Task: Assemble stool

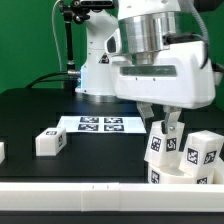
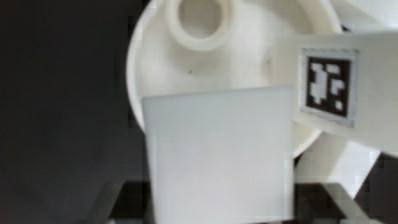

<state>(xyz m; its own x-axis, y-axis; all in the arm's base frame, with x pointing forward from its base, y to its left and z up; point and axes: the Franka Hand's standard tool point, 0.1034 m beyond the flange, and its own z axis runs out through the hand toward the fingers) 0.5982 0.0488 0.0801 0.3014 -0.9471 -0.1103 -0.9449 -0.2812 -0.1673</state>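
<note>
My gripper [image 1: 166, 122] is shut on a white block leg [image 1: 160, 146] with marker tags and holds it upright on the round white seat [image 1: 176, 179] at the exterior view's lower right. In the wrist view the held leg [image 2: 215, 150] fills the space between my dark fingers [image 2: 135, 202], with my gripper [image 2: 222, 207] closed around it. Behind it lies the seat [image 2: 205, 60] with a hole near its rim. A second leg [image 1: 204, 154] stands on the seat beside the held one and shows its tag in the wrist view [image 2: 338, 86]. A loose leg [image 1: 50, 142] lies on the black table at the left.
The marker board [image 1: 100, 124] lies flat on the table behind the loose leg. A long white border rail [image 1: 70, 195] runs along the table's front edge. Another white piece [image 1: 2, 150] shows at the left edge. The arm's base [image 1: 95, 60] stands at the back.
</note>
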